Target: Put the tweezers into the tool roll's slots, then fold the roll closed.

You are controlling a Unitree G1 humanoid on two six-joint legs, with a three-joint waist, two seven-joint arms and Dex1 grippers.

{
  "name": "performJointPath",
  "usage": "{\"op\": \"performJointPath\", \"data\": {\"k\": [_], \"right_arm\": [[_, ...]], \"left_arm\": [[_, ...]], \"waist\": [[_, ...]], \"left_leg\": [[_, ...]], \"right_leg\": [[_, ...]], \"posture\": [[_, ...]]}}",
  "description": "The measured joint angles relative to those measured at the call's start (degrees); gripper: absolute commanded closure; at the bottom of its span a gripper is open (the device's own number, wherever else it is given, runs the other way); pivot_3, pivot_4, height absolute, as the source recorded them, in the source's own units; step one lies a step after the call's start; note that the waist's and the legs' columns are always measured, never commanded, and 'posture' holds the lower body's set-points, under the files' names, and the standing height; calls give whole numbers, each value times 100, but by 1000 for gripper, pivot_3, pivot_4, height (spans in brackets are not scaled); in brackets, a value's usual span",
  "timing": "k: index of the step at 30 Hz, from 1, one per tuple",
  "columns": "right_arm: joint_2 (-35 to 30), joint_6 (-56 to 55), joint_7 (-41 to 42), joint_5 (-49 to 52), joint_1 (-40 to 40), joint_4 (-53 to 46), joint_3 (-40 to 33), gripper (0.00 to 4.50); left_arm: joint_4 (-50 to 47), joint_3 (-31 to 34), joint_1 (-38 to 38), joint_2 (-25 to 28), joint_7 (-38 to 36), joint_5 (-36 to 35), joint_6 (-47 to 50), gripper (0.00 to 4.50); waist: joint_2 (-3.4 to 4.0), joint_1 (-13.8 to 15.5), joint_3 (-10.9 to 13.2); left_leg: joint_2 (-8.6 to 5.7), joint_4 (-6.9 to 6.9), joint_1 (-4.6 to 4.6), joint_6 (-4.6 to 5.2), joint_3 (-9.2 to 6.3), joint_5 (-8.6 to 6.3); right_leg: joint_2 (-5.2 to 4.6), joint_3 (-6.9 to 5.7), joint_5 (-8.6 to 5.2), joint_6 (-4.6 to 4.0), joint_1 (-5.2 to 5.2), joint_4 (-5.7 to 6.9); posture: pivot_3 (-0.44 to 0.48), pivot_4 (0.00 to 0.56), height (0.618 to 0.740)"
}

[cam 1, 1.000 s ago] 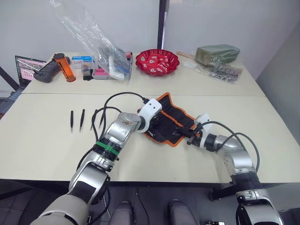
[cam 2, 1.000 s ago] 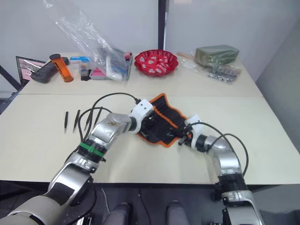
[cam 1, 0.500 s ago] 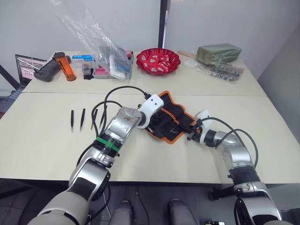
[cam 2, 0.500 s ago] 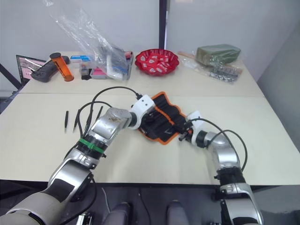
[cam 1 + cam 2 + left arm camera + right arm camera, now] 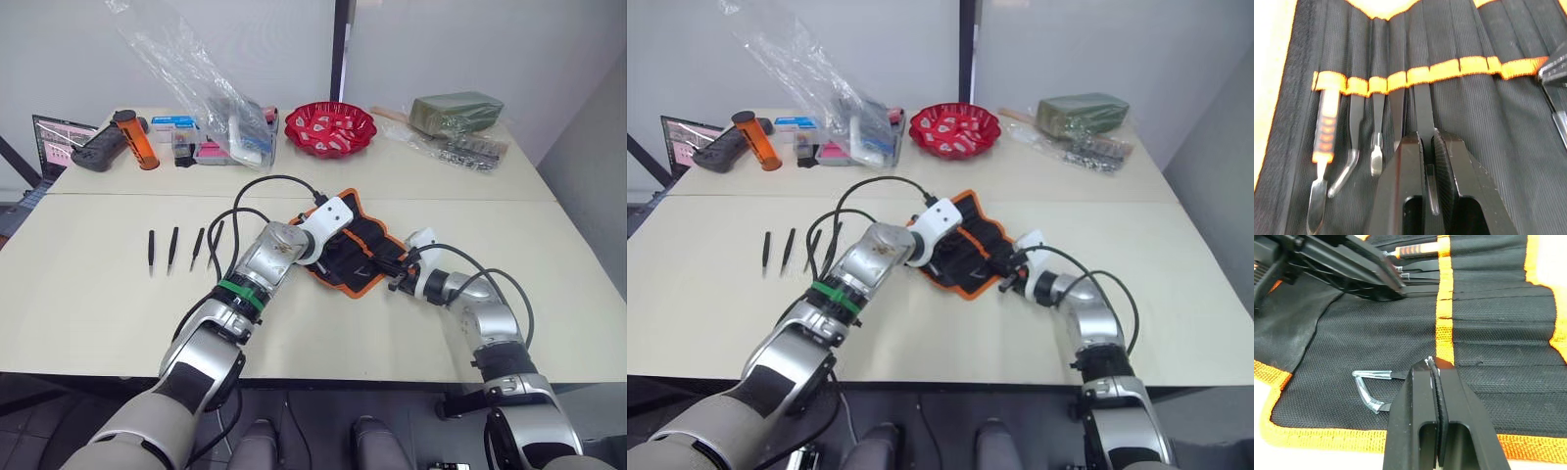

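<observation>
I see blk tool roll point(image 5: 355, 251) w/ orange trim, blk tweezers point(image 5: 183, 249), red bowl point(image 5: 330, 127).

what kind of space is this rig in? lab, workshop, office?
Probably a lab or workshop bench in an office-like room. Two plain tables stand pushed together against a bare white wall; the far one carries bagged parts and a red bowl, with an open tool roll nearer.
</observation>
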Motion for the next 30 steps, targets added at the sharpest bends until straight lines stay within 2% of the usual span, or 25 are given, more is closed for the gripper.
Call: {"op": "performJointPath", "data": {"k": [12,17,19,23,25,28,30], "right_arm": [[-33,8,-7,0,255,-293,-7,4487],[-32,41,-38,0,285,-399,-8,4487],[-31,67,-40,0,296,-414,-6,4500],[-28,90,-35,0,306,-431,5,4500],[-22,101,-25,0,304,-433,24,4500],[-3,101,-2,2,285,-410,43,4500],[23,100,37,12,247,-348,22,4500]], "left_arm": [[1860,101,-693,-301,-101,221,-1294,4500],[2334,273,-859,-326,-213,220,-1528,4500],[2441,371,-916,-326,-263,209,-1525,3547],[2428,661,-921,-254,-432,90,-1444,2273],[2190,765,-899,-55,-607,23,-1177,1576],[1297,968,-650,481,-1077,-180,-473,609],[262,1141,-241,861,-1386,-422,89,38]], "waist": [[0,10,0],[0,12,0],[0,7,0],[0,-4,0],[0,-28,0],[2,-107,-1],[2,-136,-1]], "left_leg": [[-2,1,-1,0,0,0],[-3,1,-1,0,0,0],[-3,1,0,0,0,0],[-2,0,0,0,0,0],[-1,-4,2,0,0,0],[1,-12,7,0,0,0],[2,-13,7,0,-1,0]], "right_leg": [[-1,0,-4,8,1,-1],[-1,0,-7,13,2,0],[-1,0,-7,14,2,0],[0,0,-7,13,1,1],[1,0,-6,12,0,3],[2,0,-4,8,0,8],[1,0,-2,4,0,8]], "posture": [[0,150,740],[0,150,740],[0,150,740],[0,150,740],[0,150,740],[0,150,740],[0,150,740]]}}
